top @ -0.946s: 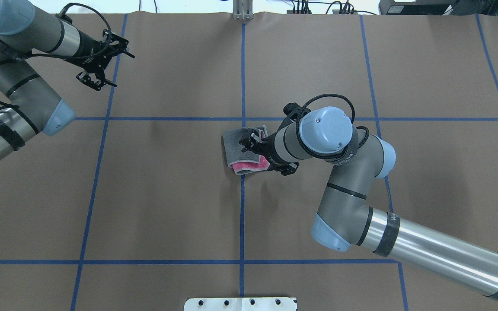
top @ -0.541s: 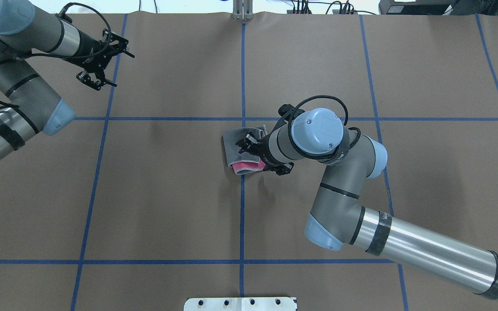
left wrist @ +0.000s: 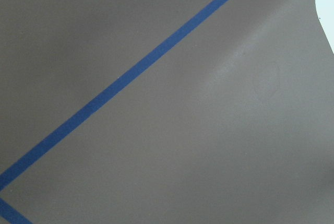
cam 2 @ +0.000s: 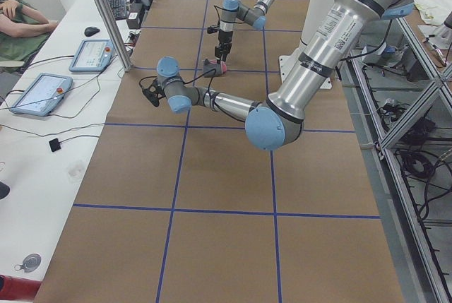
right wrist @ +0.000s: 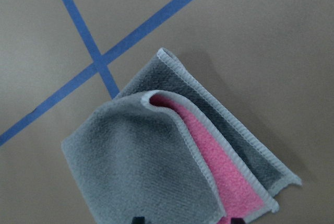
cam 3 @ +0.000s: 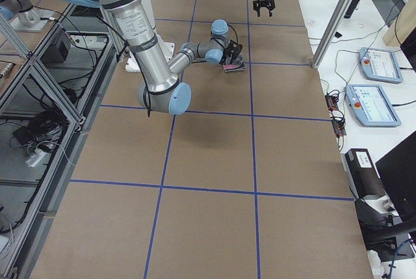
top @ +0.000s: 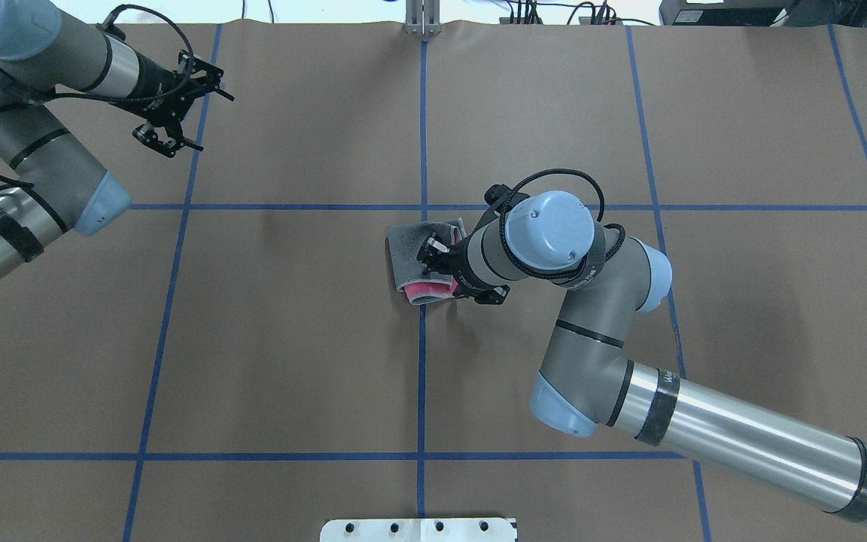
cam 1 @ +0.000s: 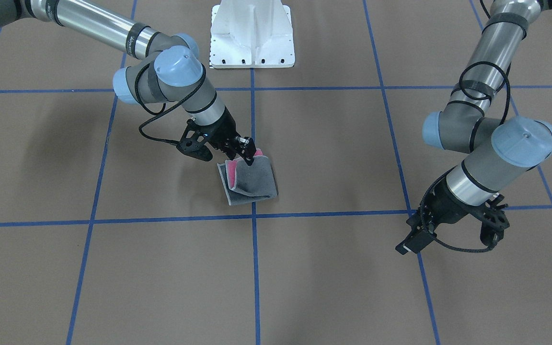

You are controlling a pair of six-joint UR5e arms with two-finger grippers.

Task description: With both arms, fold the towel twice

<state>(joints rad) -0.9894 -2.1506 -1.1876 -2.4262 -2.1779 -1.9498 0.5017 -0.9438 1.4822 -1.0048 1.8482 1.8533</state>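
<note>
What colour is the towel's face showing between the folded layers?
Pink, on the towel, sandwiched between dark grey layers; clearest in the right wrist view.

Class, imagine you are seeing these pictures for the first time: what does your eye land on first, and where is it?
The pink-and-grey towel stands out, partly folded in the middle of the table, just beside a crossing of the blue tape lines. The right end effector is down on it. The left end effector hangs open over the far left corner, well away from the cloth.
</note>
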